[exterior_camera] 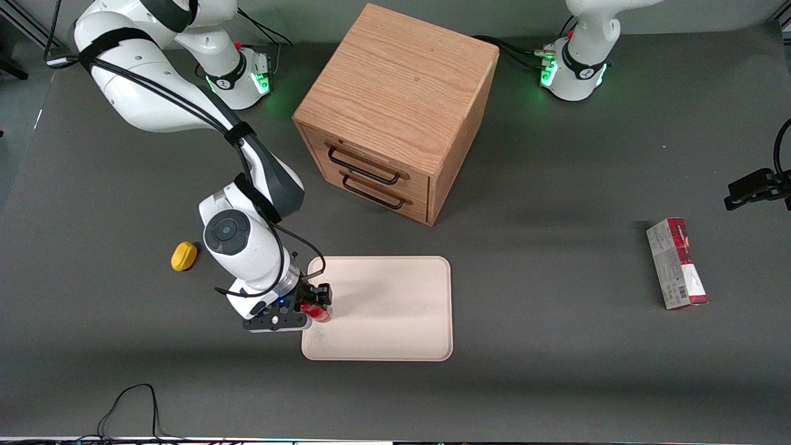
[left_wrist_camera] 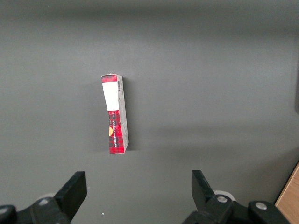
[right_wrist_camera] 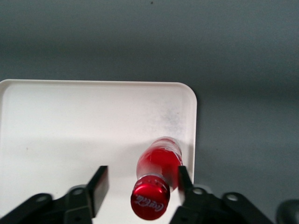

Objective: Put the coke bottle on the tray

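The cream-white tray (exterior_camera: 395, 309) lies on the grey table in front of the wooden cabinet's drawers. The small red coke bottle (exterior_camera: 319, 313) stands on the tray at its smudged corner, toward the working arm's end. In the right wrist view the bottle (right_wrist_camera: 159, 161) shows its red cap, standing on the tray (right_wrist_camera: 70, 121) near the rim. My right gripper (exterior_camera: 314, 301) hangs over that corner, open, with the bottle between its fingers (right_wrist_camera: 99, 182). The bottle sits close against one finger and leaves a wide gap to the other.
A wooden two-drawer cabinet (exterior_camera: 395, 111) stands farther from the front camera than the tray. A yellow lump (exterior_camera: 184, 256) lies beside the working arm. A red-and-grey carton (exterior_camera: 676, 264) lies toward the parked arm's end, also in the left wrist view (left_wrist_camera: 115, 114).
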